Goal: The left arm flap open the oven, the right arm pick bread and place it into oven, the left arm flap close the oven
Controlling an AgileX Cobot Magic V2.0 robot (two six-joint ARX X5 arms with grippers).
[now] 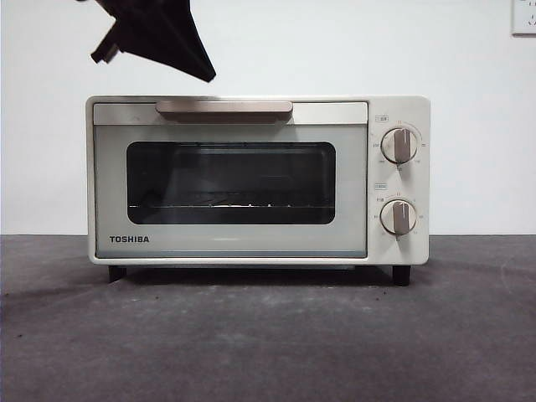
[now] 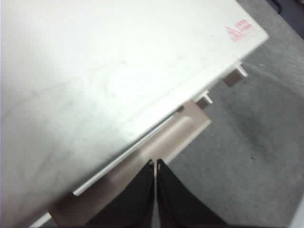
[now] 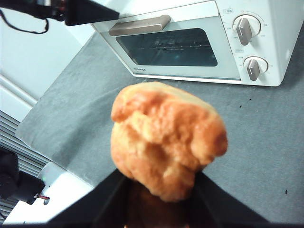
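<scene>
The cream-white TOSHIBA oven [image 1: 352,193] stands on the table with its door closed. Its beige bar handle [image 1: 224,107] runs along the door's top, and the wire rack [image 1: 226,205] shows through the dark window. My left gripper [image 1: 197,67] hangs just above the oven's top at the handle's left end. In the left wrist view this gripper [image 2: 155,162] is shut and empty, over the handle [image 2: 185,130]. My right gripper [image 3: 159,176] is shut on the golden lumpy bread [image 3: 166,142] and holds it above the table in front of the oven [image 3: 190,47], out of the front view.
Two round knobs [image 1: 399,145] [image 1: 399,217] sit on the oven's right side. The grey table mat [image 1: 268,335] stretches in front of the oven. The right wrist view shows the mat's edge [image 3: 52,137] and a drop beyond it.
</scene>
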